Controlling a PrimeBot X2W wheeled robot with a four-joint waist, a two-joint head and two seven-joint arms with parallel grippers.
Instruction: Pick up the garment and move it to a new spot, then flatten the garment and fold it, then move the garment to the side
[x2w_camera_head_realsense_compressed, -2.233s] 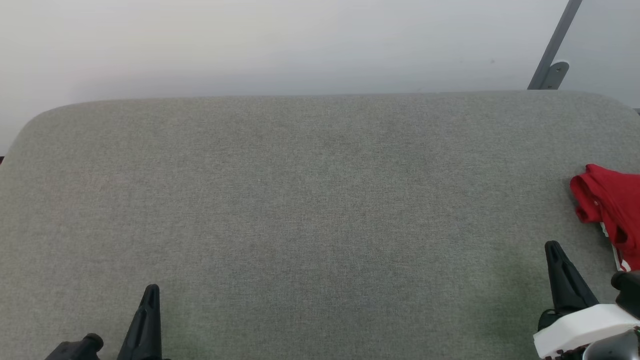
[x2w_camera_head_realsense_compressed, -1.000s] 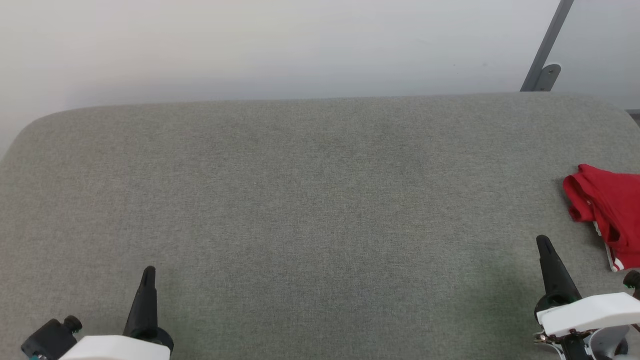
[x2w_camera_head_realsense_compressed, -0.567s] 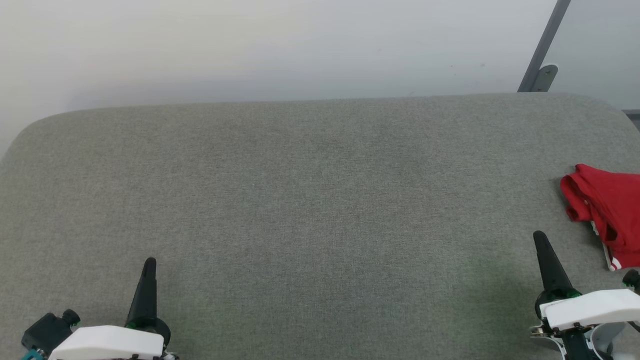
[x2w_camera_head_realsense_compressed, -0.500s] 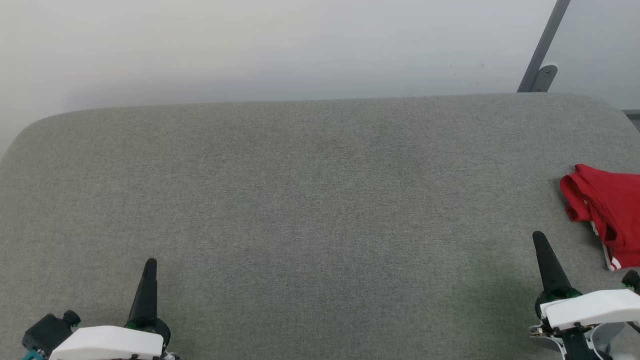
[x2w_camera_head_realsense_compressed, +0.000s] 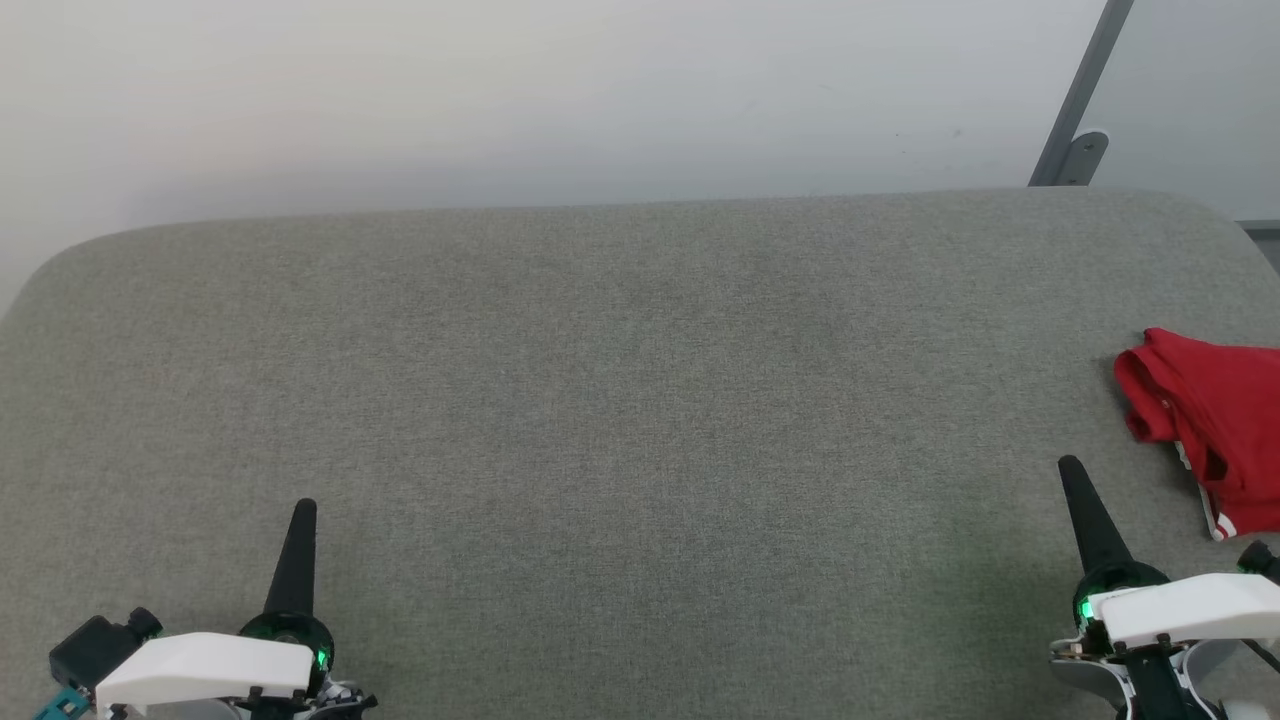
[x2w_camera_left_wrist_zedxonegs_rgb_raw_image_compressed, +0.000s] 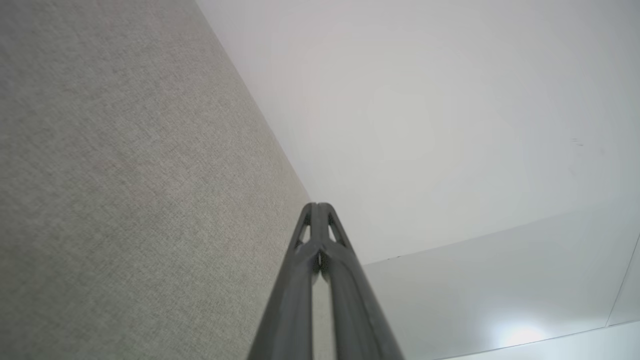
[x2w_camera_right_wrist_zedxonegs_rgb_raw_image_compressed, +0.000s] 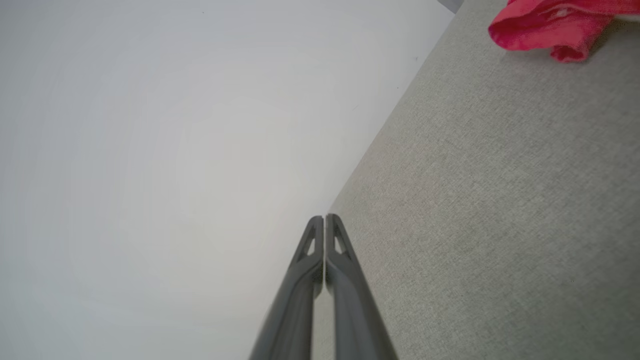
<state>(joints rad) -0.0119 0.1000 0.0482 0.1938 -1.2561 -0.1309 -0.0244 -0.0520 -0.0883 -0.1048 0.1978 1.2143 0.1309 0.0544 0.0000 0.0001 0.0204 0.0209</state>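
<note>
The garment (x2w_camera_head_realsense_compressed: 1205, 430), not yet picked up, is reached last when the grey surface (x2w_camera_head_realsense_compressed: 620, 400) is read left to right: the left tool (x2w_camera_head_realsense_compressed: 302, 512) is seen closed and empty well away, the right tool (x2w_camera_head_realsense_compressed: 1072, 470) likewise closed and empty, nearer, with the crumpled red heap ahead to its right at the surface's right edge.

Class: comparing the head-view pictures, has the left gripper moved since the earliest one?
Yes. The left gripper has advanced up the grey table, toward its far edge; more of its white wrist shows.
</note>
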